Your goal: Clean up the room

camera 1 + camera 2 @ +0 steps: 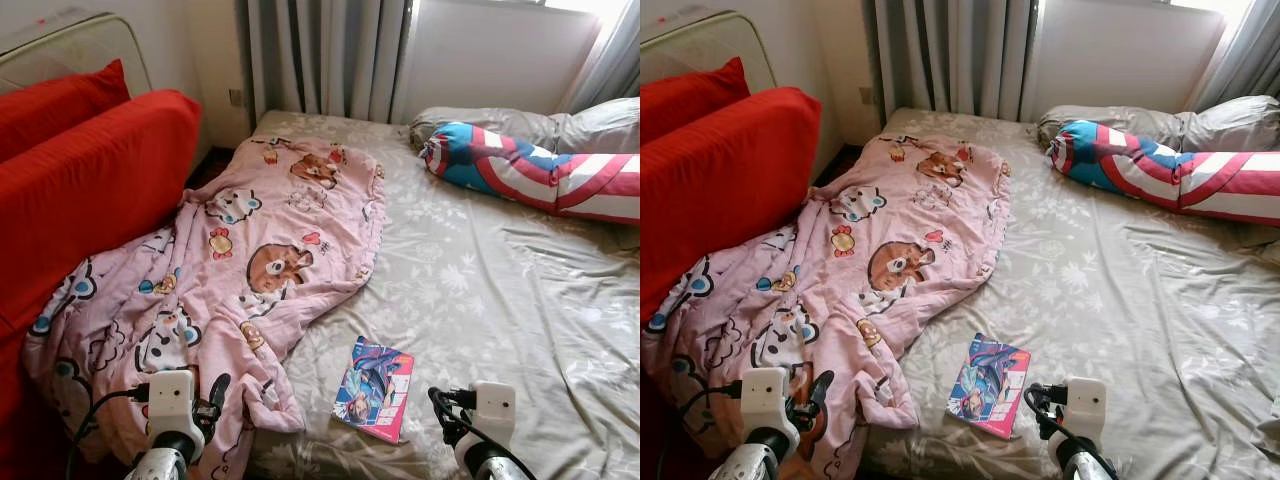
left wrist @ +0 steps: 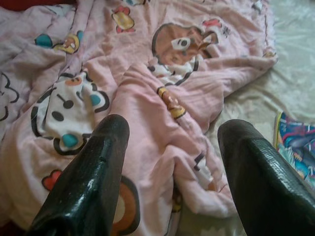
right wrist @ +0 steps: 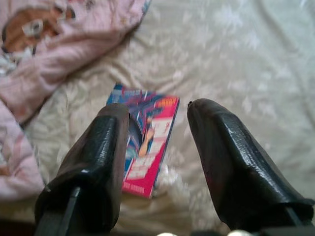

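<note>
Bed | pink blanket, book | both tools apart, empty

You are holding both arms low and forward at the near edge of view. Your left gripper is keeping its fingers spread wide, nothing between them. Your right gripper is likewise holding its fingers apart, gripping nothing. Both white wrists are pointing ahead.

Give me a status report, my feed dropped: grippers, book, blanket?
Left gripper open over the pink blanket. Right gripper open near the book. Book flat on the bed sheet, beside the blanket edge, nothing on it.
</note>
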